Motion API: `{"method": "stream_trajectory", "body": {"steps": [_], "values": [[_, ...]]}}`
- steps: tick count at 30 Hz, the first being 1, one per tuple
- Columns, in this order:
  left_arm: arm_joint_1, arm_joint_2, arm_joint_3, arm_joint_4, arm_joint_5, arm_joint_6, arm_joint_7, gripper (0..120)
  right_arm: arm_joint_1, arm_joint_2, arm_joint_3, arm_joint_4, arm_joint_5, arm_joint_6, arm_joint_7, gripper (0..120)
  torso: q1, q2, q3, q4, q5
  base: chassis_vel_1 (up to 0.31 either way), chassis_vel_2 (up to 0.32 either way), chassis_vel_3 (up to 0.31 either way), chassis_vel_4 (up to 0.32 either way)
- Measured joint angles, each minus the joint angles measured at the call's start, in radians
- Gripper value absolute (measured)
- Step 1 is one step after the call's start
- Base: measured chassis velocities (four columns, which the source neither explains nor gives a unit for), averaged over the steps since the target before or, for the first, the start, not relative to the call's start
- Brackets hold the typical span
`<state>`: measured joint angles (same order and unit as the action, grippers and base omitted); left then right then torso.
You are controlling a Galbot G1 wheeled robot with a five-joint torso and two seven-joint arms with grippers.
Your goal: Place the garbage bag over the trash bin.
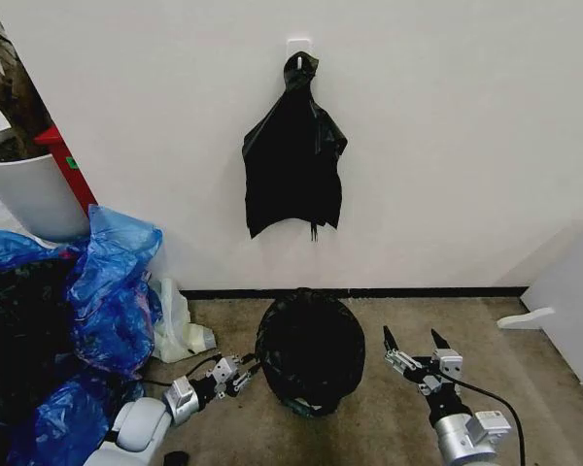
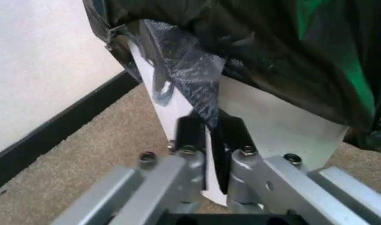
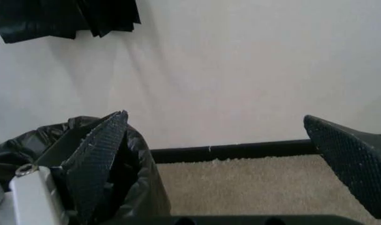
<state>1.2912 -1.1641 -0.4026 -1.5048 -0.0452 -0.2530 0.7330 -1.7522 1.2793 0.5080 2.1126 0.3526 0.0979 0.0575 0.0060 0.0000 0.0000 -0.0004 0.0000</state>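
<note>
The garbage bag (image 1: 309, 348), black and glossy, is draped over the trash bin on the carpet by the wall and hides most of it in the head view. In the left wrist view the bin's cream-white wall (image 2: 284, 126) shows below the bag's hem (image 2: 284, 51). My left gripper (image 1: 241, 371) is at the bag's left side, and its fingers (image 2: 190, 133) are shut on a hanging strip of the bag (image 2: 184, 79). My right gripper (image 1: 415, 348) hovers open to the right of the bin, apart from it, with its wide-spread fingertips (image 3: 100, 145) beside the bag (image 3: 137, 159).
A bunch of black bags (image 1: 293, 165) hangs from a wall hook above the bin. Blue plastic bags (image 1: 112, 282) pile up at the left below a white plant pot (image 1: 34, 194). A white cabinet (image 1: 573, 291) stands at the right. Bare carpet (image 1: 389, 427) lies in front.
</note>
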Motion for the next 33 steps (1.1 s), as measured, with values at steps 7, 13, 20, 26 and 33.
{"method": "stream_trajectory", "body": {"steps": [7, 13, 20, 26, 33], "values": [[0.009, 0.0, -0.01, -0.005, 0.004, 0.0, 0.001, 0, 0.012, 0.001, -0.009, -0.009, -0.001, -0.001, 0.0, 100, 0.0, 0.0, 0.0, 0.0001, 0.0, 0.0, 0.0, 0.0, 0.0], [0.011, -0.007, -0.026, 0.014, 0.024, 0.001, -0.009, 0, 0.01, 0.005, -0.013, -0.014, -0.005, 0.0, 0.0, 100, 0.0, 0.0, 0.0, 0.0001, 0.0, 0.0, 0.0, 0.0, 0.0], [0.002, -0.038, -0.035, 0.102, 0.072, -0.004, -0.018, 0, -0.004, 0.003, -0.003, -0.015, -0.004, 0.008, -0.001, 100, 0.0, 0.0, 0.0, 0.0, -0.0001, 0.0, 0.0, 0.0, 0.0], [-0.021, -0.059, -0.029, 0.159, 0.092, -0.009, -0.019, 0, -0.01, 0.003, -0.002, -0.013, -0.003, 0.012, -0.002, 100, 0.0, 0.0, 0.0, 0.0001, 0.0, 0.0, 0.0, 0.0, 0.0], [-0.043, -0.082, -0.023, 0.208, 0.106, -0.014, -0.018, 0, -0.018, -0.001, -0.002, -0.006, -0.004, 0.017, -0.004, 100, 0.0, 0.0, 0.0, 0.0, 0.0001, 0.0, 0.0, 0.0, 0.0]]}}
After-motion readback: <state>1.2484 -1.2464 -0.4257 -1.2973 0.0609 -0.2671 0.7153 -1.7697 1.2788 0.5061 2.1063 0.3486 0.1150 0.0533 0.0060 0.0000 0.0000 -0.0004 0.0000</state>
